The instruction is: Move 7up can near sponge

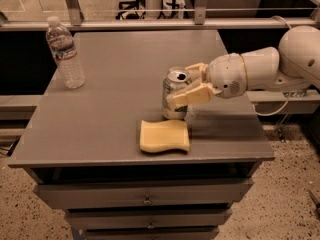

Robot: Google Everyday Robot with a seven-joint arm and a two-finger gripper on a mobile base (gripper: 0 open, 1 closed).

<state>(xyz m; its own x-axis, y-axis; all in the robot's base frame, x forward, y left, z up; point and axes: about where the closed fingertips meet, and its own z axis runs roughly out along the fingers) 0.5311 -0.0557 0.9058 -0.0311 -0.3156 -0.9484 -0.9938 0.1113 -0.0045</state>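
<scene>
On a gray drawer cabinet (100,134) standing on speckled floor, water bottle (64,52) at far left, the gripper (182,86), reaching from the right, releases the upright 7up can (175,104) from between its jaws, just behind the sponge (164,135).

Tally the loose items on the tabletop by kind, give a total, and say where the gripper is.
Drink cans: 1, the 7up can, just behind the sponge
Sponges: 1, the pale yellow sponge, near the front edge
Bottles: 1, the clear water bottle, back left corner
Total: 3 items on the table
The gripper is opening around the 7up can from the right.
</scene>
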